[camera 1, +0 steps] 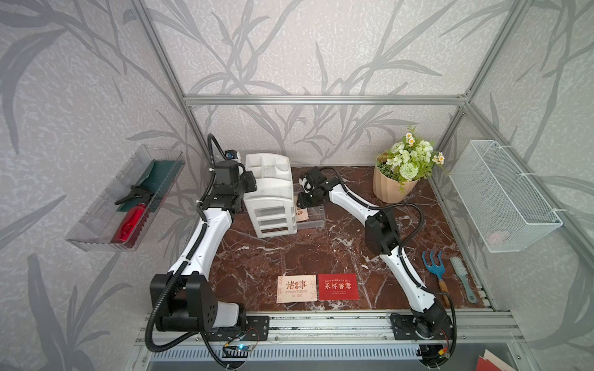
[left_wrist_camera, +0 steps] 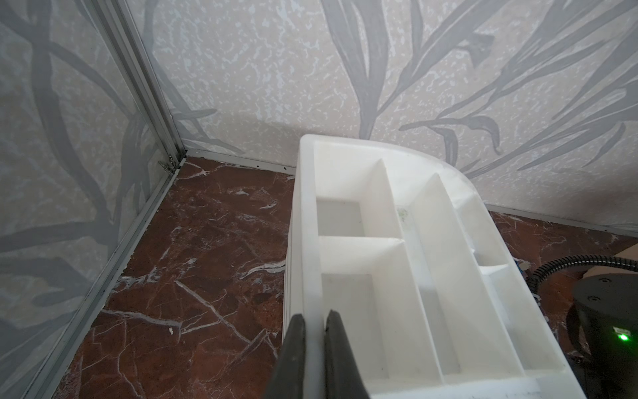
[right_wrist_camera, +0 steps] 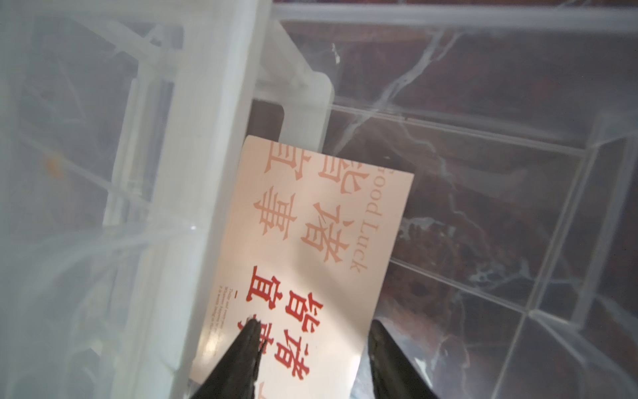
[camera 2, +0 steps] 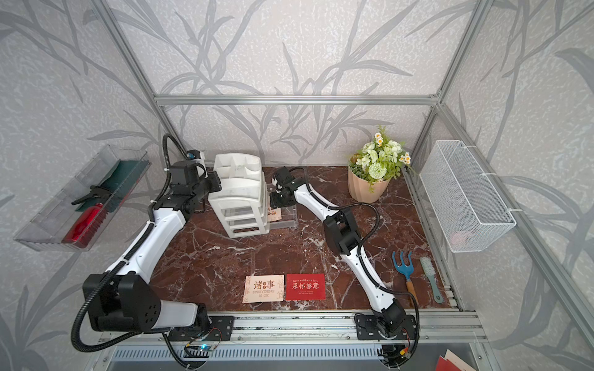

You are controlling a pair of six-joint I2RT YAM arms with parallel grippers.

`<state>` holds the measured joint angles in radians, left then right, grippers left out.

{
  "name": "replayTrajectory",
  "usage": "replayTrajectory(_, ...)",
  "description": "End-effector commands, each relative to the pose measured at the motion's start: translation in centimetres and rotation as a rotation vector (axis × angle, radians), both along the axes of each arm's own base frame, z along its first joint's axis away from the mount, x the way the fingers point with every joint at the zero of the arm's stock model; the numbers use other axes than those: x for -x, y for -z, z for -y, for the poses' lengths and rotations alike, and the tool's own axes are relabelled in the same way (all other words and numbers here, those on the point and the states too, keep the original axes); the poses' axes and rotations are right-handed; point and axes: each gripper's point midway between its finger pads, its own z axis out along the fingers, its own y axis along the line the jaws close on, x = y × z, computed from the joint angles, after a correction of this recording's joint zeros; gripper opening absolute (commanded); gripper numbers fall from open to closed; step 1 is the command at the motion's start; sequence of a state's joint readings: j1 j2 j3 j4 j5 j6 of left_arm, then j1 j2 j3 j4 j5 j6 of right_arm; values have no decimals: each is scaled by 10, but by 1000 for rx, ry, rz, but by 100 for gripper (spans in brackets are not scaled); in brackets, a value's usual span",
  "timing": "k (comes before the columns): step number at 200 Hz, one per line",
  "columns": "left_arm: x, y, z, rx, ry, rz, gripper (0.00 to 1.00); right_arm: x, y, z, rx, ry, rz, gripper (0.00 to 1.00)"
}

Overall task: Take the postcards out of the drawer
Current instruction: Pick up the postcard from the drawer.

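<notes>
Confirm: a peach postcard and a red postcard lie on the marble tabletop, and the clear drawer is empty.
The clear drawer is not empty: the right wrist view shows a third postcard in it. The peach postcard and red postcard do lie on the marble tabletop.

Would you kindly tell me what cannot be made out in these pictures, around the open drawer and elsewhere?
- Postcard in the clear drawer: its near end is cut off by the right wrist view's edge, and its small print is blurred.
- Right gripper: the jaws stand apart over the postcard, but contact cannot be told. In both top views the right arm hides its tips.
- Pink thing in the wire basket: blurred behind mesh in a top view.
</notes>
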<state>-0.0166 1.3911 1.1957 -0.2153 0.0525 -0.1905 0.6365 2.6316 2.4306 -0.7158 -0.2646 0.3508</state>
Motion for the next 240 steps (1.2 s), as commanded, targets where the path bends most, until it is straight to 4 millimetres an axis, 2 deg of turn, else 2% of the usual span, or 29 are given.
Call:
replayTrajectory(1,35,94,12,-27,89,-336,0,8,13,4,15,3,-69,51)
replayTrajectory(57,34,95,15,-21,98,-339,0,9,14,3,-12,5,-92,50)
replayTrajectory(93,34,95,17,-14,106,-338,0,11,7,-14,-175,-23,-159,39)
replayTrajectory(145,31,95,22,1,125,-339,0,9,-14,-17,-325,-12,-169,28)
replayTrajectory(174,29,91,24,9,135,-327,0,9,-21,-18,-352,-25,-175,23)
replayTrajectory(213,29,86,27,24,142,-313,0,11,-16,-17,-327,-24,-183,22)
replayTrajectory(240,28,81,25,23,134,-304,0,7,-22,-15,-330,-8,-155,15)
